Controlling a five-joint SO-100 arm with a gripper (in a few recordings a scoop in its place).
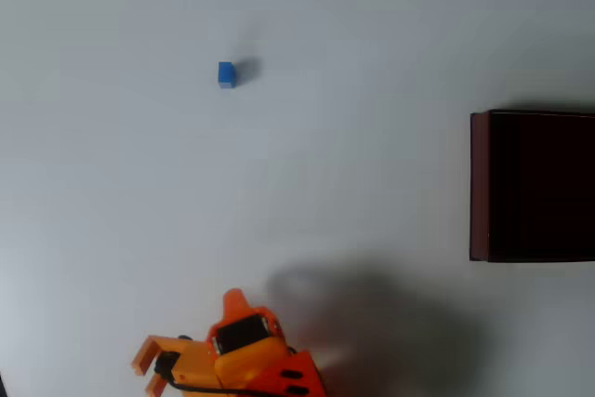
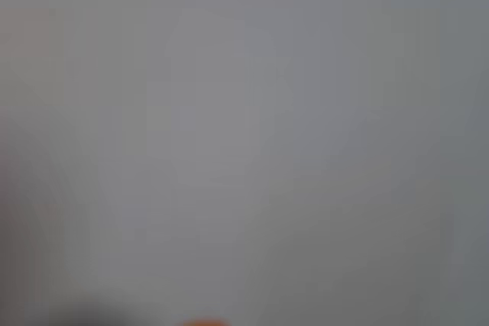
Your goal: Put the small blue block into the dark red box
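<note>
Currently, one small blue block rests on the white table in the upper-left part of the overhead view, casting a soft shadow to its right. It stands alone, with nothing touching it.

One dark red box sits at the right edge of the same view, well apart from the block and lower in the picture. Its maroon left wall is visible; its interior is near-black and is cut off by the frame edge.

One orange arm enters from the bottom edge of the overhead view, well apart from both the block and the box. Its gripper points left, and whether its fingers are parted or closed cannot be told. A broad grey shadow lies on the table to the right of the arm.

The wrist view is blurred: a plain grey surface, with a thin orange sliver at the bottom edge.
</note>
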